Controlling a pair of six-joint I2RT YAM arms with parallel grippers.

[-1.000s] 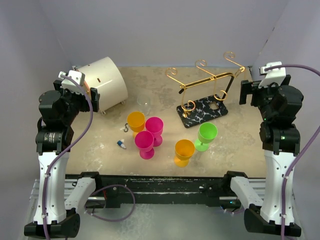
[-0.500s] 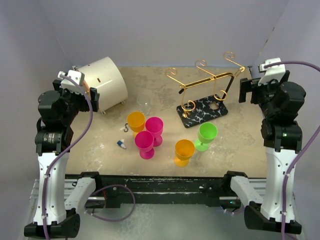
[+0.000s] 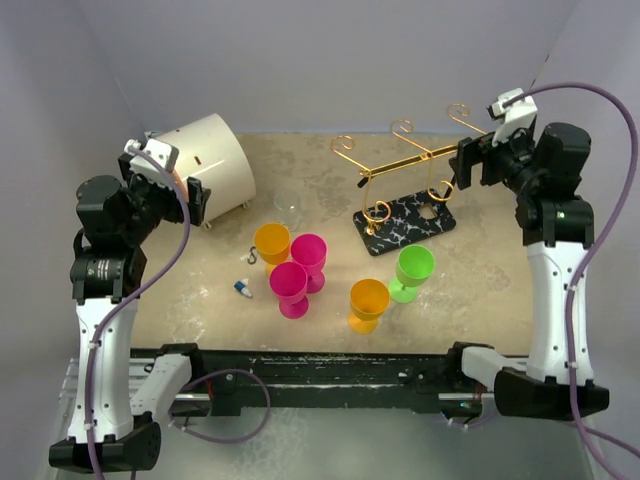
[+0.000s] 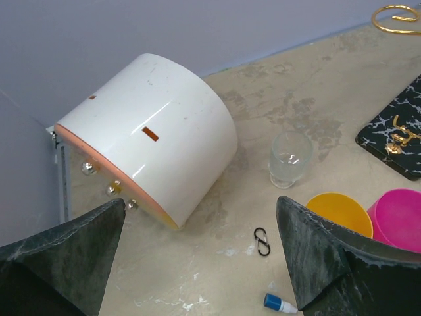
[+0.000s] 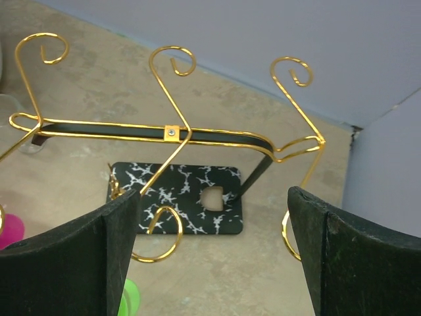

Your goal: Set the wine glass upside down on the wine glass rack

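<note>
The wine glass rack (image 3: 405,160), gold wire with curled ends on a black marbled base (image 3: 404,222), stands at the back right. A clear glass (image 3: 288,203) stands upright left of it, also in the left wrist view (image 4: 290,158). Coloured goblets stand in the middle: two orange (image 3: 271,242), two pink (image 3: 309,256), one green (image 3: 413,268). My left gripper (image 3: 193,202) is open and empty beside the white cylinder. My right gripper (image 3: 467,166) is open and empty, just right of the rack's top bar (image 5: 171,131). Its fingers frame the base (image 5: 177,197).
A white cylinder (image 3: 205,165) lies on its side at the back left, large in the left wrist view (image 4: 148,138). A black carabiner (image 4: 262,241) and a small blue-capped bottle (image 3: 243,289) lie on the table near the goblets. Grey walls close in the back and sides.
My right arm has swung up and to the left, bringing its gripper close to the rack's right end. My left gripper has shifted slightly to the right. No object has moved.
</note>
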